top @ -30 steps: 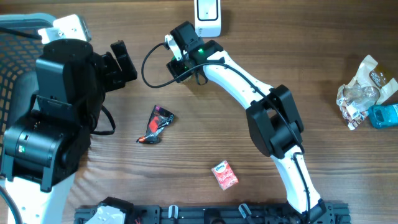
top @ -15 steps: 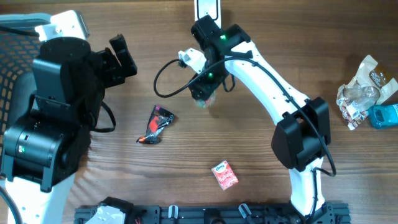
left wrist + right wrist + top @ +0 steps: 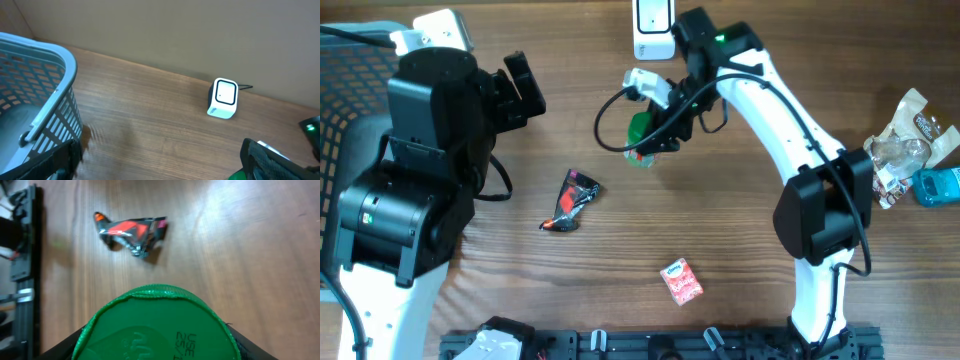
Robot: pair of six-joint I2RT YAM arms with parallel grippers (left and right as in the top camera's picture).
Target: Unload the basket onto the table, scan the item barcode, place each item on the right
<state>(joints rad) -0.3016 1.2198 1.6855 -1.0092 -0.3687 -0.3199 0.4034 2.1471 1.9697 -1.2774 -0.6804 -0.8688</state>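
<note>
Green-lidded item [image 3: 639, 130] is clasped by right gripper [image 3: 660, 125], near the white scanner [image 3: 653, 25]; left gripper [image 3: 523, 88], farther from it, is spread wide.

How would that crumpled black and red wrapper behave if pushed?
The wrapper looks crinkled and thin, so probably light and floppy, sliding easily on the smooth wooden table. Its glossy foil may slip when gripped.

The item [image 3: 639, 128] sits in my right tool [image 3: 658, 138], scanner [image 3: 653, 25] just beyond it, wrapper [image 3: 570, 200] on the surface [image 3: 720, 220] to its left.
</note>
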